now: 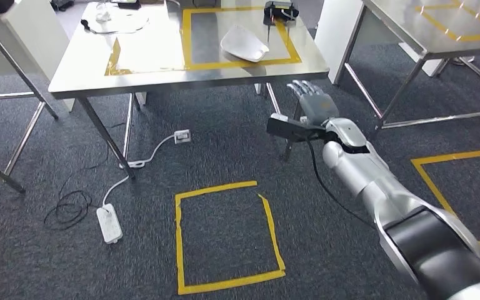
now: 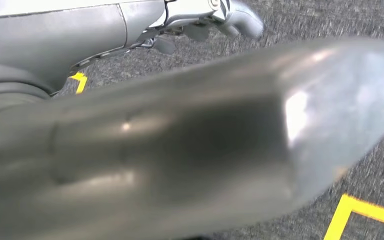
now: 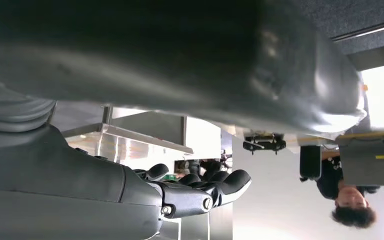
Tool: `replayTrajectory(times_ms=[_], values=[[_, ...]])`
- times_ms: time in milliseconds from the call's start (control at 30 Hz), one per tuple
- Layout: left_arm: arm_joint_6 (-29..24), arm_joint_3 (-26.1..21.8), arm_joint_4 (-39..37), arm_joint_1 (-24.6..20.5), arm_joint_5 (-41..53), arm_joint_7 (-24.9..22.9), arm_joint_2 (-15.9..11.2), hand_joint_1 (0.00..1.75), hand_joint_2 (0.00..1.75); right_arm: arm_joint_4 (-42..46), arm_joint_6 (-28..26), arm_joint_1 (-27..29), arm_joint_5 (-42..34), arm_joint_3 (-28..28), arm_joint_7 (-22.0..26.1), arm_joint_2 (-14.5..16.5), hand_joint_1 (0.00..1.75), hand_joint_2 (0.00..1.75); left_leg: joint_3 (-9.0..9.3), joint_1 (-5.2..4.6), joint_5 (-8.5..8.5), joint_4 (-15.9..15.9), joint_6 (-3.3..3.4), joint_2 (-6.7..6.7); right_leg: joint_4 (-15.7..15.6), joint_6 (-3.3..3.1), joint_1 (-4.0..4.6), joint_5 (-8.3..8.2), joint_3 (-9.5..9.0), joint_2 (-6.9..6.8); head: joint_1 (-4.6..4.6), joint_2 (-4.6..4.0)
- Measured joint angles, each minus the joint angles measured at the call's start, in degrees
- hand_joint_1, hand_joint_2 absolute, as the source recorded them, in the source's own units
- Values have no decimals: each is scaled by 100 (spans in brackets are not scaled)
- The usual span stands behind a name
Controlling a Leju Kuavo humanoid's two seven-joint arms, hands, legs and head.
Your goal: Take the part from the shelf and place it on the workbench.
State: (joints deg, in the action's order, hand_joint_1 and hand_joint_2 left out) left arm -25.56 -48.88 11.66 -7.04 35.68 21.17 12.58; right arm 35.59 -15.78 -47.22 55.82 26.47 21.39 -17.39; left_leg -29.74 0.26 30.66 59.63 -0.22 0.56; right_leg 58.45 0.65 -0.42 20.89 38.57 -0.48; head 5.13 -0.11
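Part (image 1: 244,42): white, lying on surface (image 1: 162,69) inside yellow tape; placement judged done.
Right hand (image 1: 313,102): fingers spread, holding nothing.
Left hand: state cannot tell.

left hand (image 2: 180,145): blurred, fills view | person (image 3: 347,192): partly hidden

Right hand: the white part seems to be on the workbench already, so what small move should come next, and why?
Probably lower the right hand clear of the table edge. It holds nothing, fingers apart, and the white part lies inside the yellow tape square on the workbench.
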Motion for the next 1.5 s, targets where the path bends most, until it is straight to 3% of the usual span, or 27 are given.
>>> replayTrajectory(times_ms=[67,100,167,200,233,267,300,333,367,400,467,533,633,700,900,1033,1500], values=[[0,-5,-2,10,-7,8,0,0,0,9,-1,21,10,-5,-18,-33,0,0,-81,-3,-93,-7,109,-10,-11,73,-19,-47,28,5,-1,0],[0,-8,-1,10,-8,9,-1,0,0,12,-2,38,5,-10,-25,-57,0,0,-130,5,-158,-19,159,-20,64,106,-31,64,76,9,5,0],[8,-13,1,5,0,17,-3,0,0,17,-8,71,-33,-26,-26,-113,0,0,-265,16,-305,-31,225,-36,558,161,-44,589,252,19,12,0],[17,-15,2,6,14,32,-4,0,0,20,-13,97,-60,-42,-28,-131,0,0,-357,14,-371,-32,239,-36,943,181,-44,879,355,23,15,0],[27,-17,2,9,33,57,-5,0,0,22,-19,138,-87,-65,-34,-147,0,0,-445,11,-433,-31,242,-37,1321,195,-45,1061,432,27,15,0],[37,-18,2,12,58,90,-6,0,0,27,-26,194,-115,-88,-40,-159,0,0,-527,9,-490,-29,241,-38,1594,198,-44,1097,455,29,16,0],[41,-19,2,12,79,123,-6,0,0,39,-31,257,-147,-111,-43,-176,0,0,-604,9,-544,-27,236,-38,1694,191,-43,999,396,31,17,0],[40,-19,2,11,92,147,-6,0,0,63,-38,319,-186,-139,-36,-198,0,0,-672,8,-599,-24,227,-38,1590,174,-41,834,233,32,17,0],[36,-20,2,9,99,161,-6,0,0,99,-44,369,-227,-170,-20,-223,0,0,-726,7,-648,-21,215,-39,1287,148,-36,696,-34,31,18,0],[29,-21,2,7,99,168,-6,0,0,145,-48,405,-264,-209,-3,-249,0,0,-770,2,-693,-15,193,-39,865,114,-22,677,-352,27,17,0],[9,-22,2,5,96,179,-7,0,87,232,-17,441,-346,-297,22,-283,0,0,-808,-6,-765,-13,132,-48,154,50,19,826,-823,23,17,0],[-13,-23,2,5,85,195,-12,0,175,271,142,454,-481,-376,23,-287,0,0,-821,-18,-764,-21,122,-63,-71,29,38,904,-919,26,16,0],[-26,-28,2,10,45,213,-19,0,175,272,400,472,-683,-475,30,-268,0,0,-829,-14,-804,-90,121,-70,-85,-17,50,844,-879,31,9,0],[-26,-30,2,9,32,216,-22,0,175,272,457,482,-745,-532,39,-258,0,0,-821,-8,-937,-153,61,-66,-79,-55,56,794,-838,33,5,0],[-49,-32,2,13,30,212,-43,0,175,269,613,521,-882,-636,96,-243,0,0,-846,-7,-1068,-227,4,-53,-71,-88,60,730,-767,30,5,0],[-128,-38,2,9,30,99,-46,0,175,251,850,515,-1113,-720,245,-214,0,175,-849,-6,-1075,-231,-5,-47,-67,-89,63,730,-762,30,6,0],[-302,-43,2,5,104,-60,-62,0,175,166,840,355,-993,-690,279,-141,0,175,-885,-9,-1080,-226,4,-42,-67,-73,58,720,-731,30,8,0]])
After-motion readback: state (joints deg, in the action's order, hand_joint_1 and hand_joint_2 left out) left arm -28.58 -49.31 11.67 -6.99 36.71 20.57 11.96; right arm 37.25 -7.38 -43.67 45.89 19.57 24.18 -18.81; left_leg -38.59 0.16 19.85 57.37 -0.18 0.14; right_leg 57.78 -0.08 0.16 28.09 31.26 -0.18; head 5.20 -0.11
